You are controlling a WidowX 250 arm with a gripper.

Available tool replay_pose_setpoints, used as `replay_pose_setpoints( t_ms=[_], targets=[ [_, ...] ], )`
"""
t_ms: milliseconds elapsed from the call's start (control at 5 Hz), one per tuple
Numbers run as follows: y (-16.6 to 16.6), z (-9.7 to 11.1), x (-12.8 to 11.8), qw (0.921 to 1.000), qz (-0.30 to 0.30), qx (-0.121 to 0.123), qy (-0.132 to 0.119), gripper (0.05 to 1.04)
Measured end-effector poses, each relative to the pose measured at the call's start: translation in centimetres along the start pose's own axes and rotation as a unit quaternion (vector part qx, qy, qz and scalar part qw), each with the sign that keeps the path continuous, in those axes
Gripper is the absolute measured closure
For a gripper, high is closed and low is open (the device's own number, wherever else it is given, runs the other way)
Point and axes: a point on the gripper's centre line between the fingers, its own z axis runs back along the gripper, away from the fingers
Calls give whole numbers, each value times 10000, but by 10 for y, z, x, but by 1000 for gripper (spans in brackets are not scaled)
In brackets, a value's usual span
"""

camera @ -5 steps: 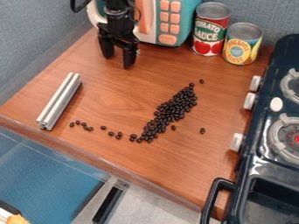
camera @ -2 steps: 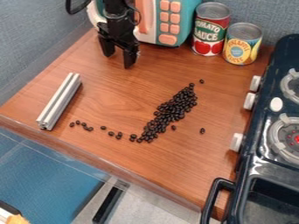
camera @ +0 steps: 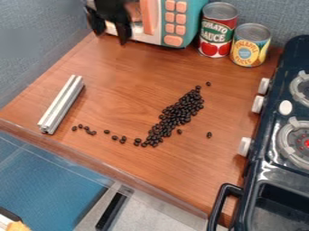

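Wooden counter (camera: 114, 99), dark beans (camera: 175, 115) well apart from the spread claw (camera: 110, 39) at upper left

We're at a toy kitchen set up on a wooden counter (camera: 120, 90), with a play stove (camera: 265, 149) on one side and a teal toy microwave (camera: 192, 22) beside two food cans (camera: 217, 29) along the back.

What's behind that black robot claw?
Behind the gripper is a toy microwave, its orange buttons in plain view; the part of its front that the gripper covers can't be seen.
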Motion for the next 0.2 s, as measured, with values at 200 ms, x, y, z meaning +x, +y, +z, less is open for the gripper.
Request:
replay_pose_setpoints(
  t_ms=[200],
  targets=[
    [4, 28, -7, 9995, -59, 302, -97, 83]
  ],
)
